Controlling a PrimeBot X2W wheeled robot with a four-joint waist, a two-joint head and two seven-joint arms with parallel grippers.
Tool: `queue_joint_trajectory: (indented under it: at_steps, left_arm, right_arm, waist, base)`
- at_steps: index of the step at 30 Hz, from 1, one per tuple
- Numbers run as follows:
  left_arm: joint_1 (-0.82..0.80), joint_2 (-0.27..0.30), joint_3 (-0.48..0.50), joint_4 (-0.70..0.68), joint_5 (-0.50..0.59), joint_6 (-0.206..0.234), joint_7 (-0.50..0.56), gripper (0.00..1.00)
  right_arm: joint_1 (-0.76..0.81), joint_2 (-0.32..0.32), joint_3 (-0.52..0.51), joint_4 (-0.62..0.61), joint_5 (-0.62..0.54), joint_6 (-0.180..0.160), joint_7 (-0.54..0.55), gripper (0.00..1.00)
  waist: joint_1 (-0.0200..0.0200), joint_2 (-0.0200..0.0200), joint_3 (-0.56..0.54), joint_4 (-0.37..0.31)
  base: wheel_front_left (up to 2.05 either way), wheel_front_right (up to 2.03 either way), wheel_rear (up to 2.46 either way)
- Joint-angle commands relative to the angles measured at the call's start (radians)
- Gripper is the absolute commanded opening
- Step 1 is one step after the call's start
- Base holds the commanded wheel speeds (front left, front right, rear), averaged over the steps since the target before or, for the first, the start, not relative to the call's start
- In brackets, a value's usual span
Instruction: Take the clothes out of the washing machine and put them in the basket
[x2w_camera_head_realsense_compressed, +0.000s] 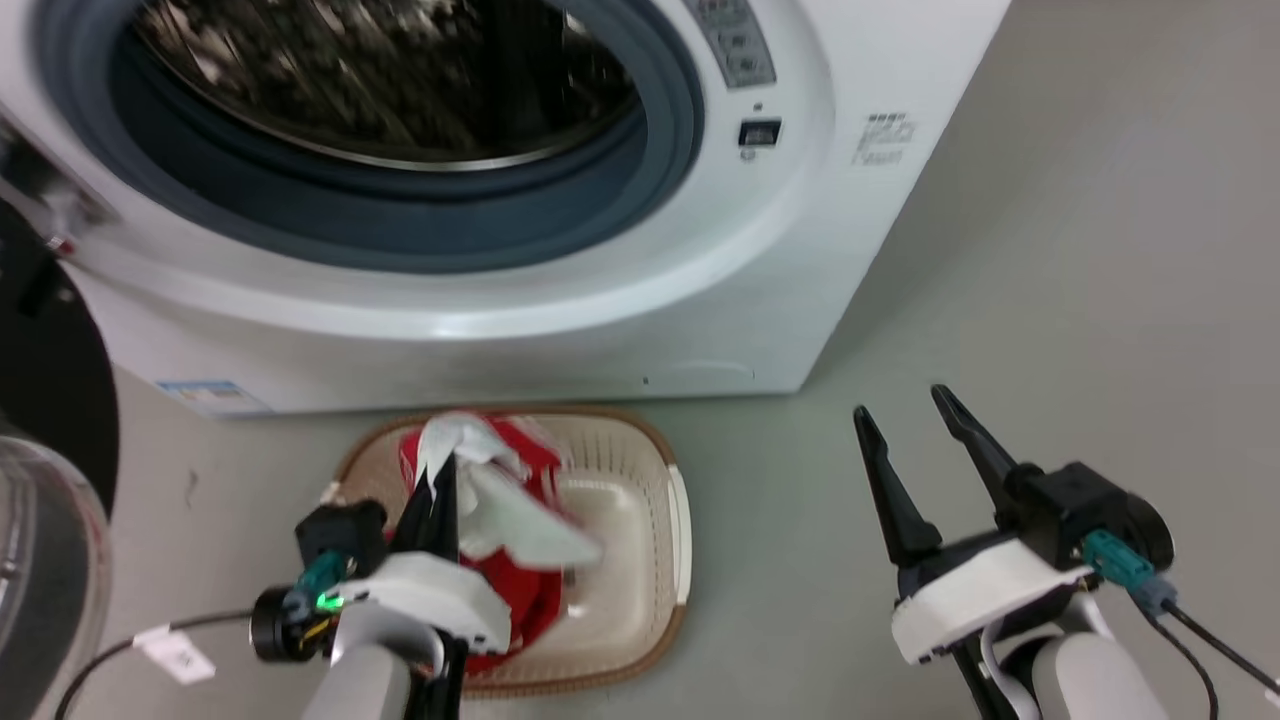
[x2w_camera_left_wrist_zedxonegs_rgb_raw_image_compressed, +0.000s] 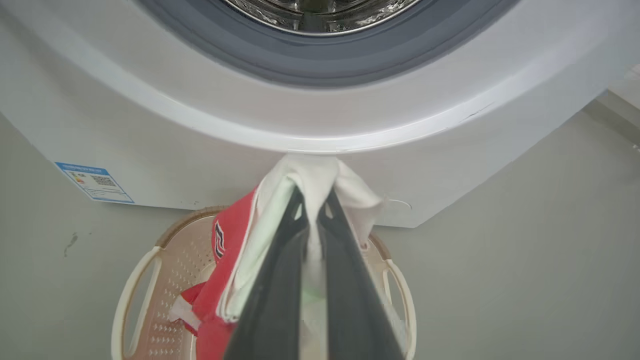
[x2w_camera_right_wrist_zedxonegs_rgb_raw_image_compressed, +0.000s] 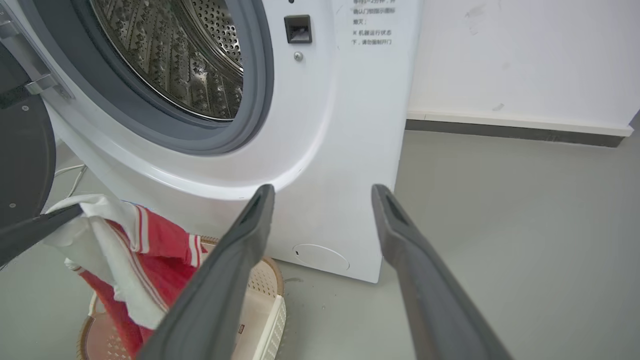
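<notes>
**Garment held over the basket, not yet dropped**

The left gripper (x2w_camera_left_wrist_zedxonegs_rgb_raw_image_compressed: 312, 200) has its fingers clenched on a fold of the clothes (x2w_camera_left_wrist_zedxonegs_rgb_raw_image_compressed: 235, 245). The red and white cloth hangs from them over the basket (x2w_camera_head_realsense_compressed: 681, 520), and its lower end reaches inside. The basket stands on the floor just in front of the washing machine (x2w_camera_head_realsense_compressed: 600, 320).

The part of the drum (x2w_camera_right_wrist_zedxonegs_rgb_raw_image_compressed: 175, 60) that is in view is bare steel. I judge the emptying mostly done, with the release left to do. Whether this bundle is one garment or both cannot be told.

The right gripper (x2w_camera_head_realsense_compressed: 900, 408) hovers over bare floor to the basket's right, with its fingers spread and holding nothing.

The open door (x2w_camera_head_realsense_compressed: 45, 380) stands close on the left. The machine's front panel rises just behind the basket, so there is little room to swing. A cable (x2w_camera_head_realsense_compressed: 120, 645) trails by the left wrist.
</notes>
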Motion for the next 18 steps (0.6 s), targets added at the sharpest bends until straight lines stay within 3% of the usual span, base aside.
queue_joint_trajectory:
  at_steps: [1,7,18]
  left_arm:
    - [-0.057,-0.005,-0.001,0.050,0.004,-0.005,-0.011,0.00]
    - [-0.240,-0.004,0.002,0.291,0.011,-0.029,-0.023,0.00]
    - [-0.417,0.021,0.052,0.695,-0.031,-0.025,-0.028,0.00]
  right_arm:
    - [-0.035,0.000,0.007,-0.002,0.001,0.000,-0.008,1.00]
    - [-0.110,0.000,0.033,0.011,0.004,0.000,-0.035,1.00]
    - [-0.209,0.001,0.124,0.068,0.048,0.000,-0.098,1.00]
  waist:
    - [-0.0002,-0.0001,0.120,-0.018]
    - [-0.0002,-0.0001,0.271,-0.058]
    - [-0.0002,-0.0001,0.400,-0.155]
  base:
    - [0.00,0.00,0.00]
    - [0.00,0.00,0.00]
    - [0.00,0.00,0.00]
